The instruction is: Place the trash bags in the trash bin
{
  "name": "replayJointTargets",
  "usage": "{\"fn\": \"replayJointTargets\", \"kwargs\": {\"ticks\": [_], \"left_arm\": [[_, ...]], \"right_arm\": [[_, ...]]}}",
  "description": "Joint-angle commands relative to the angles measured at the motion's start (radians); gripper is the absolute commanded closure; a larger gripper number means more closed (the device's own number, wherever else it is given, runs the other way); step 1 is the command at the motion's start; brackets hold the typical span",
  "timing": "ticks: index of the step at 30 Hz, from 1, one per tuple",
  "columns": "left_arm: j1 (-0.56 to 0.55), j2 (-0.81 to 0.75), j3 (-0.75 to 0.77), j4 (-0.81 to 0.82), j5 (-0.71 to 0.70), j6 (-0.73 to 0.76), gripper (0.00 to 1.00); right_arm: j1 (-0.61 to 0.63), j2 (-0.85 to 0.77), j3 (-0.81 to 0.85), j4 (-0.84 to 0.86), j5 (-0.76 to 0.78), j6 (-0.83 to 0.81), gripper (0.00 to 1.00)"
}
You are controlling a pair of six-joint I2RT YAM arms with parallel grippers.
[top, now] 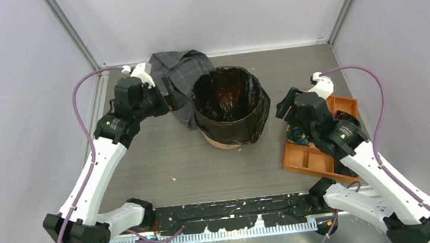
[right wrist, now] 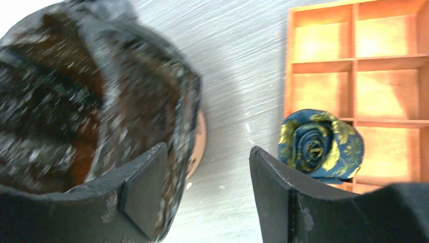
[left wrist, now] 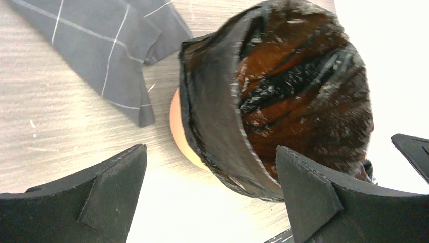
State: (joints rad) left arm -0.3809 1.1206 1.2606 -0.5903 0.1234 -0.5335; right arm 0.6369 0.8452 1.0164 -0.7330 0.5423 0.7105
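Observation:
The black glossy trash bag [top: 231,99] lines the orange bucket [top: 219,143], with its edge folded down over the rim. My left gripper [top: 169,99] is open and empty just left of the bucket. In the left wrist view the bag [left wrist: 283,86] and a strip of the bucket's orange wall [left wrist: 177,126] lie beyond the gripper [left wrist: 212,187]. My right gripper [top: 285,104] is open and empty just right of the bucket. In the right wrist view the gripper [right wrist: 207,182] is over bare table. The left finger overlaps the bag [right wrist: 76,91], and the bucket wall [right wrist: 199,136] shows beside it.
A grey checked cloth [top: 178,71] lies behind and left of the bucket, under my left wrist; it also shows in the left wrist view [left wrist: 101,40]. A flat orange compartment tray [top: 317,153] sits at the right and holds a rolled blue and yellow fabric [right wrist: 321,144]. Walls enclose the table.

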Motion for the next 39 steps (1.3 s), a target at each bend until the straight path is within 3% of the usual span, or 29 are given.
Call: {"fn": "replayJointTargets", "kwargs": {"ticks": [1,3,6,20,27,33,38,39], "left_arm": [[0.074,0.004,-0.082,0.114,0.025,-0.133,0.0],[0.11,0.016,-0.121,0.17,0.069,-0.181,0.0],[0.13,0.064,-0.151,0.237,0.122,-0.236,0.0],[0.132,0.254,-0.242,0.431,0.205,-0.36,0.0],[0.132,0.308,-0.291,0.483,0.231,-0.374,0.0],[0.128,0.368,-0.32,0.536,0.278,-0.382,0.0],[0.128,0.373,-0.339,0.544,0.274,-0.371,0.0],[0.128,0.373,-0.341,0.543,0.275,-0.367,0.0]], "right_arm": [[-0.191,0.049,-0.085,0.21,-0.124,0.046,0.39],[-0.296,0.093,-0.117,0.322,-0.258,0.05,0.41],[-0.348,0.168,-0.131,0.477,-0.372,0.057,0.41],[-0.402,0.457,-0.156,0.7,-0.527,0.146,0.42],[-0.408,0.57,-0.173,0.752,-0.603,0.179,0.43],[-0.407,0.576,-0.182,0.757,-0.621,0.178,0.43],[-0.409,0.521,-0.167,0.646,-0.567,0.143,0.41],[-0.413,0.506,-0.157,0.609,-0.548,0.129,0.37]]}}
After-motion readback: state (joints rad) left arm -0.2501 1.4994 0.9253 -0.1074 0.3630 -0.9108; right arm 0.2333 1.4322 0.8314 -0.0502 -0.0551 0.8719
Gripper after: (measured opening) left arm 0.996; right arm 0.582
